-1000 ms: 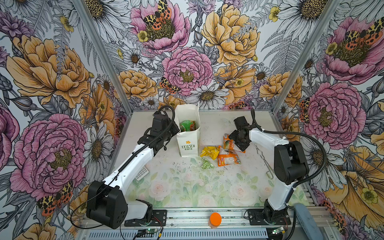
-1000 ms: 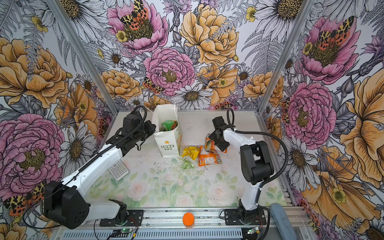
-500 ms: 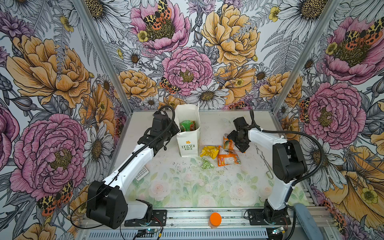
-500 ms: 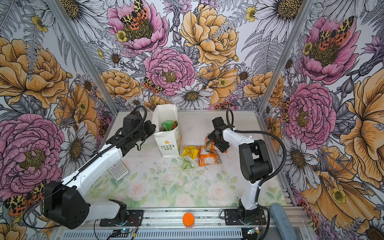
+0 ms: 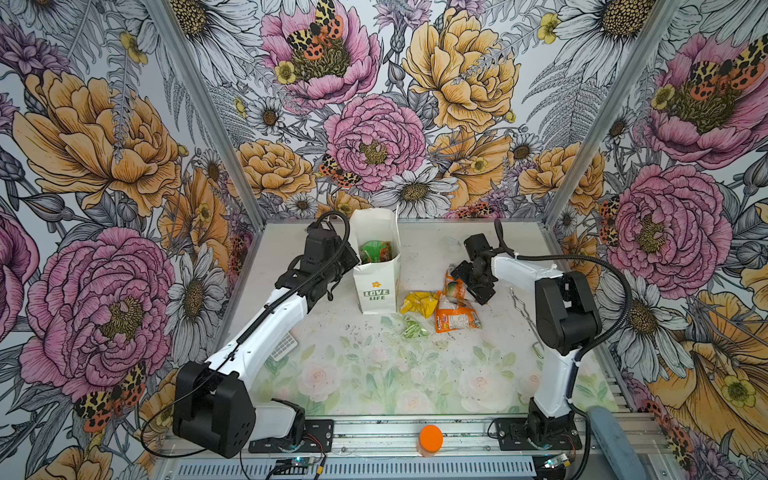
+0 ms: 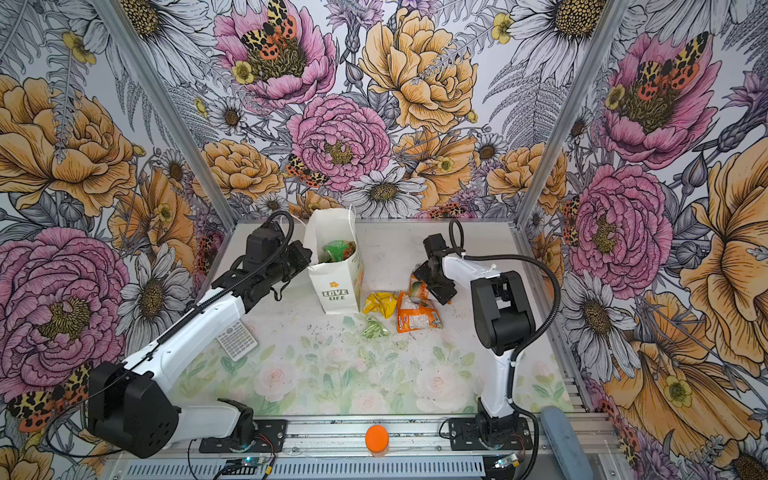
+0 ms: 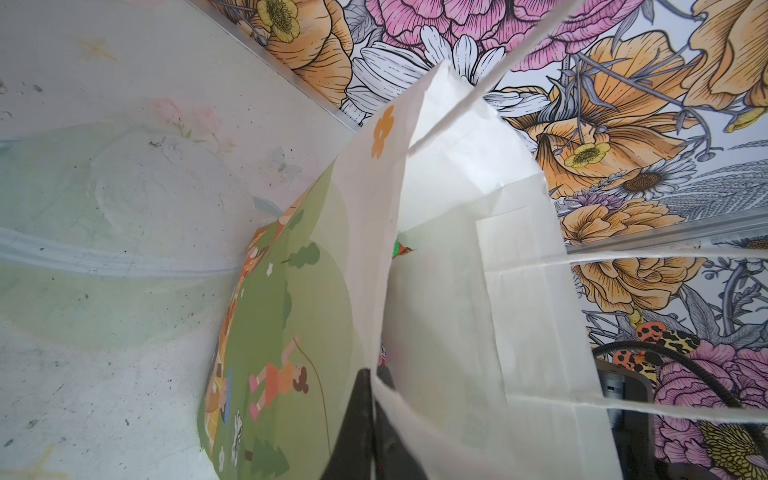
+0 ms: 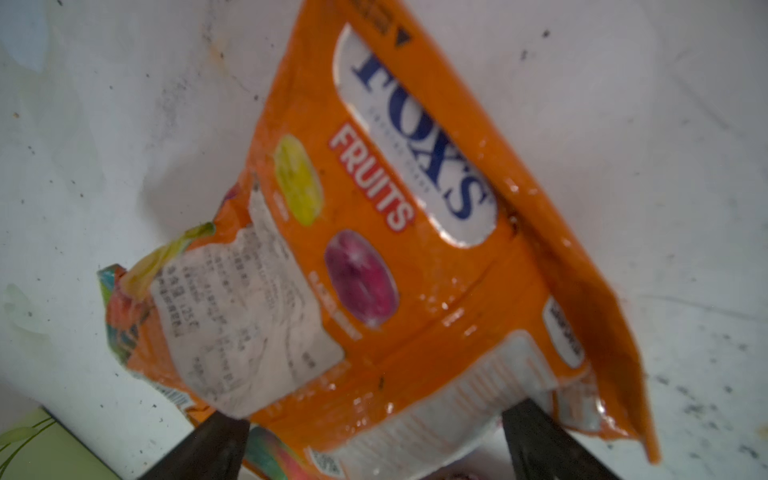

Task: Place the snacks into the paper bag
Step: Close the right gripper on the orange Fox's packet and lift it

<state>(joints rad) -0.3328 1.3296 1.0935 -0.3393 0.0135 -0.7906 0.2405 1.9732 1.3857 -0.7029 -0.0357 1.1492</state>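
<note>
We look down on an orange FOX'S packet (image 8: 415, 249), one edge lying between the wide-spread jaws of the right gripper (image 8: 374, 415).

It is glossy and crinkled, with a creased white label. It lies on the table (image 5: 374, 374) beside a second orange packet (image 5: 455, 318), a yellow packet (image 5: 417, 302) and a pale green packet (image 5: 411, 328). The upright white paper bag (image 5: 376, 286) nearby holds a bright green packet (image 5: 375, 251). The left gripper (image 7: 372, 382) is pinched on the bag's rim. The tabletop is pale, faintly flowered and dark-speckled; floral wallpaper (image 5: 374, 137) lines the walls.
</note>
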